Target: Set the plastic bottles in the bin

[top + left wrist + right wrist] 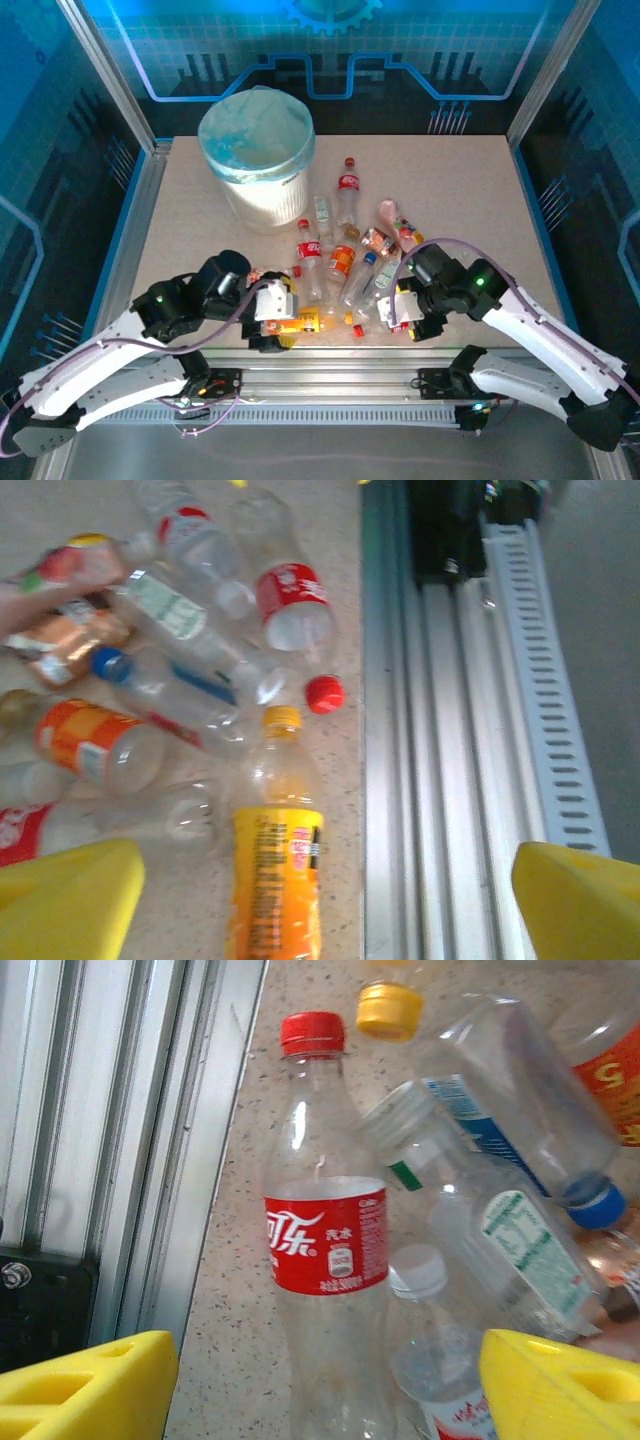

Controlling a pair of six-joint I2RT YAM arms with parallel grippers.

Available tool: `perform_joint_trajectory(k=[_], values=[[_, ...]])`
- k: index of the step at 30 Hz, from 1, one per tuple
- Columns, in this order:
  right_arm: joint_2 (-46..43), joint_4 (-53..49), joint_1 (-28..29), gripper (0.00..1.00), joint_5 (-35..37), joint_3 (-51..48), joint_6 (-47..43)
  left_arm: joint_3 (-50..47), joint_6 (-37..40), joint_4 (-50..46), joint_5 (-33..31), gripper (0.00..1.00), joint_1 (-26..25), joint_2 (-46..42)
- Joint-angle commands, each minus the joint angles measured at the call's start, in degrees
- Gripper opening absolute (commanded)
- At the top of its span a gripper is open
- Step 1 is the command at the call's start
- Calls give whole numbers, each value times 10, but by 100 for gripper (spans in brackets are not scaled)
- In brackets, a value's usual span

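Left gripper [322,908]: yellow left fingers [70,905] spread wide, pinching nothing.
Between them: orange-labelled bottle [277,880], yellow cap, lying flat near the table edge, touched by neither finger.
Further out: cola bottle's red cap [324,693] just beside the orange-labelled bottle's neck; aluminium rail [450,730] beneath the outer finger.
Left risk: outer finger likely to catch on the rail when closing, or round bottle likely to roll off toward the heap.
Right gripper [320,1390]: yellow right fingers [85,1385] apart, pinching nothing.
Between them: red-labelled cola bottle [325,1240], red cap, lying flat; white-capped bottle [420,1290] overlapping its side.
Right risk: both bottles likely trapped together, or thin wall buckling and slipping free.
Plastic bottles [343,262]: heaped mid-table, overlapping, easily scattered by a nudge.
Bin [262,205]: upright at the far side, well apart from both grippers; a long carry, possible drop short.
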Motion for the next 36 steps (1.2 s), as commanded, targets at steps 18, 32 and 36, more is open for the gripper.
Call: perform_joint_trajectory(k=[18,32,36], values=[[50,192,24,78,55,-150,31,-38,49,25,1,99,-29,4],[116,253,48,72,47,-167,20,-40,48,24,-9,99,-30,-10],[128,269,48,72,48,-176,8,-41,52,24,-13,99,-30,-15]])
